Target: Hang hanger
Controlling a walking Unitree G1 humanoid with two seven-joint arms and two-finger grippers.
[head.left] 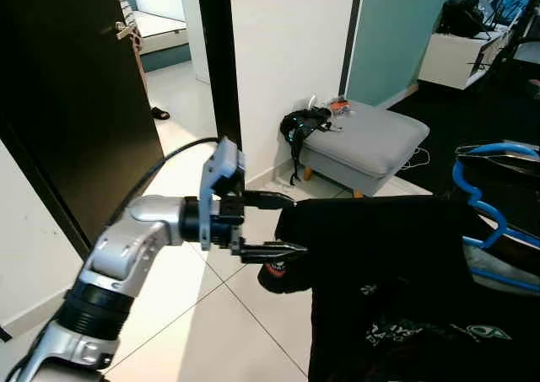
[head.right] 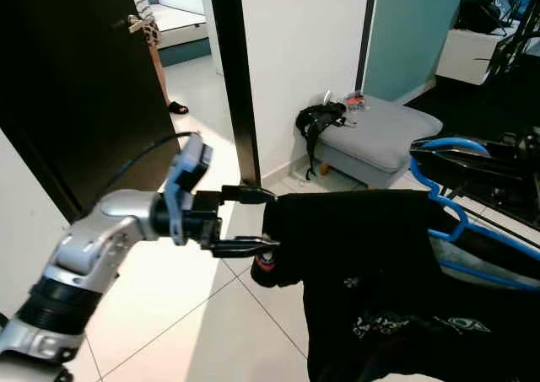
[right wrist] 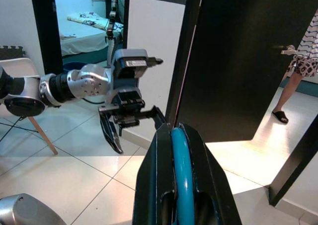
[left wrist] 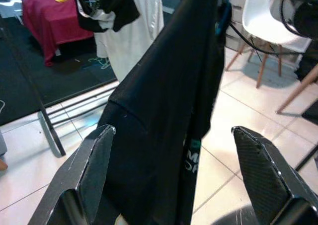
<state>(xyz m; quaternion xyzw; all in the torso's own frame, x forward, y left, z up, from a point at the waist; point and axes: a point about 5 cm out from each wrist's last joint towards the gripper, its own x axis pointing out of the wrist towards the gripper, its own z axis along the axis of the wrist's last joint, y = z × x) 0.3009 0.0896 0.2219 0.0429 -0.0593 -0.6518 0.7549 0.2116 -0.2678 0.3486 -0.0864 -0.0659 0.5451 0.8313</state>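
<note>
A black T-shirt with a printed front hangs on a blue hanger held up at the right. My right gripper is shut on the hanger's blue hook; the right wrist view shows its fingers clamped on the blue bar. My left gripper is stretched out at the shirt's left shoulder, open, with one finger above the sleeve edge and one below. In the left wrist view the black cloth lies between its spread fingers without being pinched.
A grey ottoman with a black strap bundle stands by the white wall behind. A dark open door is at the left, with a person standing beyond it. A rack with red and white clothes and a white chair are nearby.
</note>
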